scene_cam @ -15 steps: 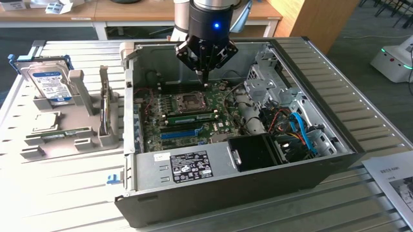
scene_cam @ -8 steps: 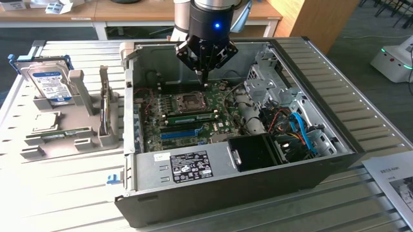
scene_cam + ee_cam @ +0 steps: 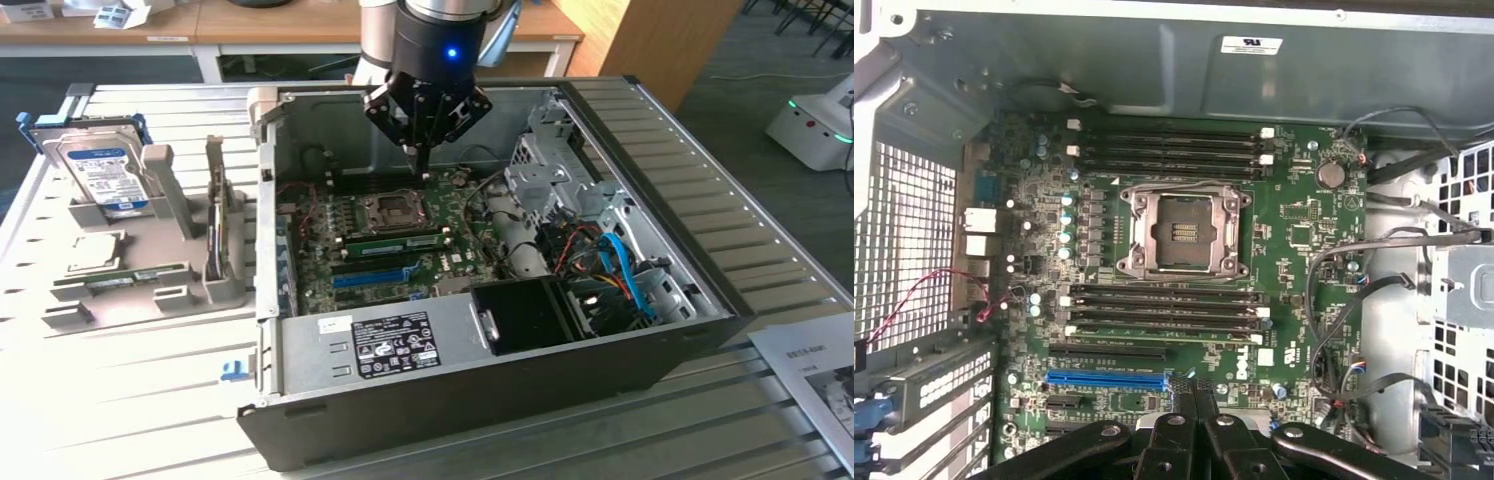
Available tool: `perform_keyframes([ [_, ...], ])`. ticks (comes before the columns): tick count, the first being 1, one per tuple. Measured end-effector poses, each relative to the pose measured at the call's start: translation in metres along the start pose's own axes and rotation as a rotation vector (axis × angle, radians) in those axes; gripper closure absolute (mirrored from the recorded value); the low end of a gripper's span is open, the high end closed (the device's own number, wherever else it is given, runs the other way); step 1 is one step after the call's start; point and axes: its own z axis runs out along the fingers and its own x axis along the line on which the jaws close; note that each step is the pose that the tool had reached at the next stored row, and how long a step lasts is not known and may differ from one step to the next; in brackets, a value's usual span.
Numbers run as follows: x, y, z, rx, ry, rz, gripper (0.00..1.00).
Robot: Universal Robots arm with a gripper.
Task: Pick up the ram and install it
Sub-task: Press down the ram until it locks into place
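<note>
The gripper (image 3: 422, 160) hangs above the open computer case (image 3: 667, 230), its fingers pressed together with nothing between them, tips well above the motherboard (image 3: 1294, 230). Ahead of it in the wrist view sits the empty processor socket (image 3: 1184, 232) (memory slots run along both sides of it). The ram (image 3: 134, 275) lies well away from the gripper, outside the case, flat in the grey holder (image 3: 174, 200) on the surface (image 3: 120, 400).
</note>
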Motion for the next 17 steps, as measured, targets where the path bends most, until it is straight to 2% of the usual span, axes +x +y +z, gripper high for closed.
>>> perform_keyframes([
  [4,0.0,0.0,0.0001,-0.0001,0.0001,0.002,0.9],
  [11,-0.0001,0.0,0.0004,-0.0007,-0.0018,0.042,0.9],
  [17,-0.0001,0.0,0.0004,-0.0007,-0.002,0.044,0.9],
])
